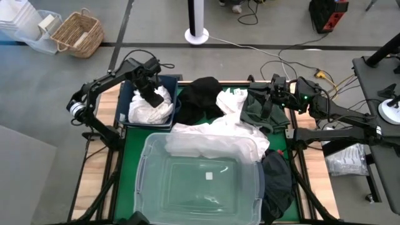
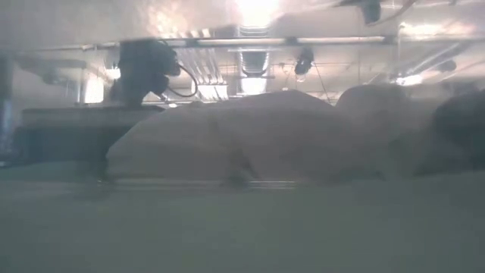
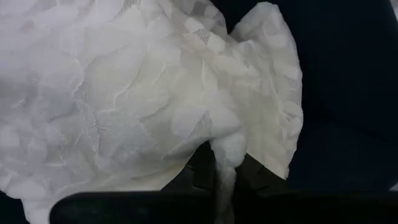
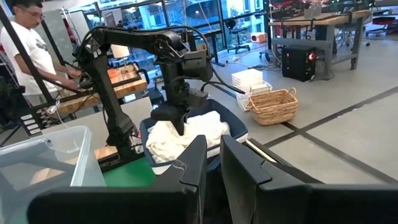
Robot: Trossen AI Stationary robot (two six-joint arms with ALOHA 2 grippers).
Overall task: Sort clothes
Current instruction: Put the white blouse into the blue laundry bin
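The clothes are spread over the green table. A white heap point(image 1: 150, 109) lies in the navy bin point(image 1: 125, 94), and my left gripper point(image 1: 152, 99) points down into it, shut on white cloth point(image 3: 155, 93). More white garments point(image 1: 212, 140) lie beyond the far rim of the clear tub point(image 1: 144, 169). A black garment point(image 1: 200, 94) lies at the far middle and another point(image 1: 278, 181) right of the tub. My right gripper point(image 1: 253, 94) is held level above the table's far right, fingers nearly together point(image 4: 213, 146), with a dark green garment point(image 1: 262, 115) bunched under it. My left gripper pinches a narrow gathered fold of the white garment point(image 3: 225, 155) between its two fingers, from above, pointing down. The rest of the garment spreads out slack on the heap in the bin. My right gripper is empty; the dark green garment lies below it point(image 1: 269, 106).
A wicker basket point(image 1: 78, 32) and white boxes stand on the floor beyond the table's far left. A person point(image 4: 28, 43) works at a bench behind the left arm. Cables and a floor stand lie beyond the far edge.
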